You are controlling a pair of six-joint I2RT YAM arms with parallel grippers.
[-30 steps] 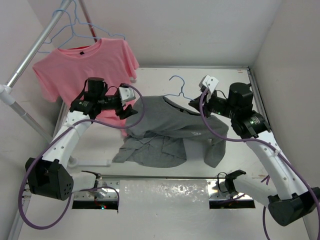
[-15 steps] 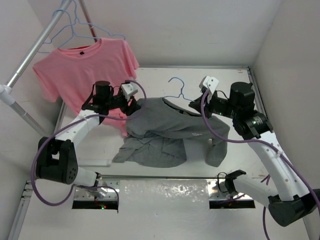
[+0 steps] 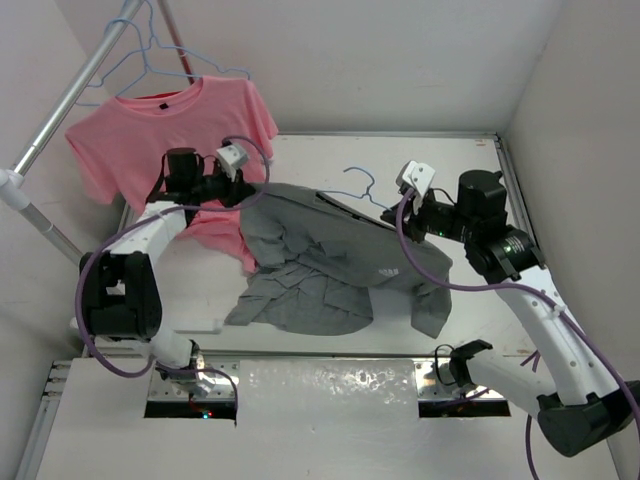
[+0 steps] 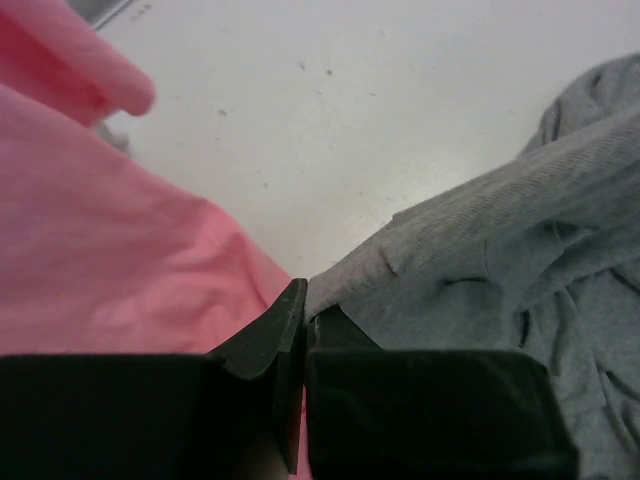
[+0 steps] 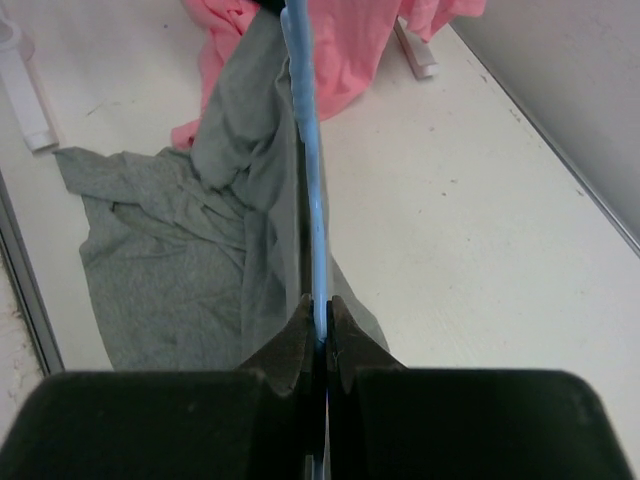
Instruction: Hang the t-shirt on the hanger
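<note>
So the grey t-shirt is strung out between the two arms over the middle of the table. Its top edge is lifted and the bottom half is crumpled on the surface. The blue hanger sits at the shirt's far edge by the collar with its hook poking out, and most of the wire is hidden by fabric as far as we can tell. The right jaws are pinching the hanger wire. The left jaws are pressed together on a fold of grey cloth at the shoulder end, right up against the pink t-shirt.

We reckon this is the bit where the shoulder gets pulled over the hanger's end. We'd hold the wire level on the right and draw the cloth sideways along it rather than upward, gripping grey only so the pink one doesn't get dragged.

The walls are plain white and so is the smooth table. On the left a metal rail carries the pink shirt and spare hangers.
</note>
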